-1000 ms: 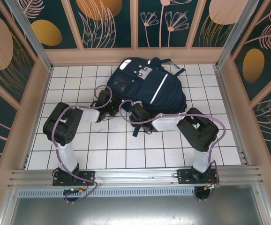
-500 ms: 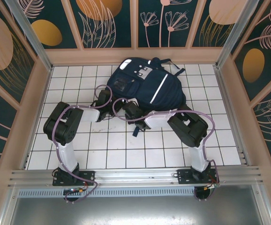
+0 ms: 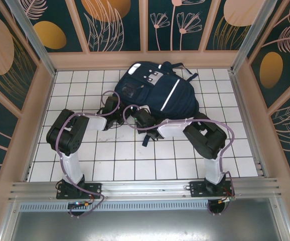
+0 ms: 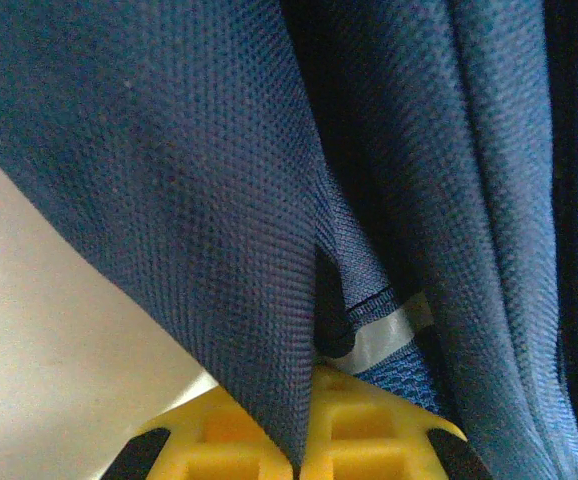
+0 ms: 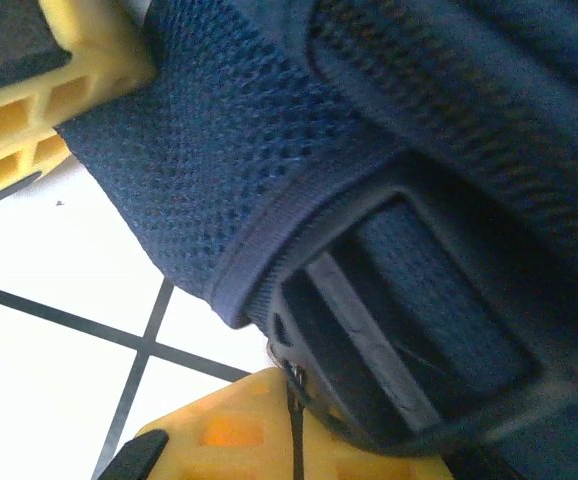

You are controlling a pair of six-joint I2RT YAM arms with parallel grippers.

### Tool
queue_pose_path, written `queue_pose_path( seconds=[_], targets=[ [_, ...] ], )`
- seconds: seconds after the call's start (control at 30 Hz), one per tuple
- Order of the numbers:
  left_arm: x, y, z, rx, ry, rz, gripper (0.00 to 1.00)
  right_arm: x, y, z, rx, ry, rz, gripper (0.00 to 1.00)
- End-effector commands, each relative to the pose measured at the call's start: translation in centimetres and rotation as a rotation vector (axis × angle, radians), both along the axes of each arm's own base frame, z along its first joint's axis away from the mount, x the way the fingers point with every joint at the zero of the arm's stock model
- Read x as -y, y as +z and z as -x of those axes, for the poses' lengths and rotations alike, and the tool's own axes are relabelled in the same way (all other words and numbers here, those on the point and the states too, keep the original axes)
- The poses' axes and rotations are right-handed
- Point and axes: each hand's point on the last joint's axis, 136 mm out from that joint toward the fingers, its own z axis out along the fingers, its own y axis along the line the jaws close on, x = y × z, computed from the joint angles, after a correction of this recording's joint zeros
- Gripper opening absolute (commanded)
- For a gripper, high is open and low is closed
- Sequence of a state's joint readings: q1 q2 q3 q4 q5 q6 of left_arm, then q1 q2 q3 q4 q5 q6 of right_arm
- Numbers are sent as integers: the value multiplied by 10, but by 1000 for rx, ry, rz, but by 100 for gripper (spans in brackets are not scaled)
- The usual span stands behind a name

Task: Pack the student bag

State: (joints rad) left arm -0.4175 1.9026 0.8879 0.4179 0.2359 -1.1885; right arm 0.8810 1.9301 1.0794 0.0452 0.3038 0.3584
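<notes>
The student bag [image 3: 157,93], navy with white stripes, lies flat on the white tiles at the back middle. My left gripper [image 3: 116,113] is at its near-left edge. In the left wrist view the yellow fingers [image 4: 231,438] are shut on a fold of the bag's navy fabric [image 4: 209,230], beside a white stripe [image 4: 387,335]. My right gripper [image 3: 138,118] is at the bag's near edge. Its yellow fingers [image 5: 219,440] are pressed together under a mesh strap [image 5: 219,180] and black buckle [image 5: 399,320]. A small metal bit [image 5: 291,376] sits at their seam; I cannot tell whether it is pinched.
A dark strap end [image 3: 146,138] trails from the bag onto the tiles. The yellow fingers of the left gripper [image 5: 29,80] show close by in the right wrist view. Wooden walls [image 3: 44,100] ring the tiled floor, and a metal rail [image 3: 145,188] runs along the near edge.
The right gripper has closed and moved only slightly at the bag's near edge, its elbow swinging with it. The left arm has stayed put, shut on the fabric.
</notes>
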Motion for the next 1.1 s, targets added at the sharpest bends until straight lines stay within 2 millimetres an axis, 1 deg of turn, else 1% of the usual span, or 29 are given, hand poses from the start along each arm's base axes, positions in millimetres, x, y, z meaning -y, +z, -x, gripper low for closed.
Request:
queue_pose_path(
  seconds=[0.0, 0.1, 0.27, 0.43, 0.5, 0.6, 0.67, 0.73, 0.77, 0.83, 0.87, 0.93, 0.97, 1.0, 1.07],
  targets=[
    [-10, 7, -5, 13, 7, -27, 0, 23, 17, 3, -7, -62, 5, 0],
    [-27, 6, -9, 4, 44, -57, 0, 40, 23, 7, -10, -95, 6, 0],
    [-52, 4, -12, -6, 104, -77, 0, 74, 24, 17, -19, -154, 20, 0],
    [-83, -2, -19, -43, 157, -146, 0, 121, 23, 25, -22, -247, 55, 0],
    [-95, -3, -23, -51, 164, -167, 0, 141, 23, 28, -24, -285, 59, 0],
    [-117, -3, -34, -66, 177, -213, 0, 164, 27, 30, -12, -318, 57, 0],
    [-127, -2, -43, -67, 172, -227, 0, 172, 34, 29, 2, -329, 47, 0],
    [-134, -5, -49, -88, 155, -245, 0, 169, 41, 28, 14, -309, 29, 0],
    [-135, -5, -51, -100, 146, -252, 0, 163, 44, 27, 16, -291, 13, 0],
    [-133, 0, -53, -96, 135, -241, 0, 149, 49, 26, 17, -261, -17, 0],
    [-128, 5, -51, -90, 128, -209, 6, 139, 53, 26, 20, -240, -31, 0],
    [-118, 14, -44, -84, 114, -135, 41, 119, 57, 27, 26, -203, -53, 0],
    [-113, 16, -38, -94, 107, -103, 55, 108, 59, 28, 27, -181, -67, 0],
    [-108, 19, -31, -107, 98, -80, 59, 96, 61, 29, 24, -160, -81, 0],
    [-96, 25, -17, -119, 81, -60, 61, 77, 62, 32, 23, -120, -94, 0]
  ],
)
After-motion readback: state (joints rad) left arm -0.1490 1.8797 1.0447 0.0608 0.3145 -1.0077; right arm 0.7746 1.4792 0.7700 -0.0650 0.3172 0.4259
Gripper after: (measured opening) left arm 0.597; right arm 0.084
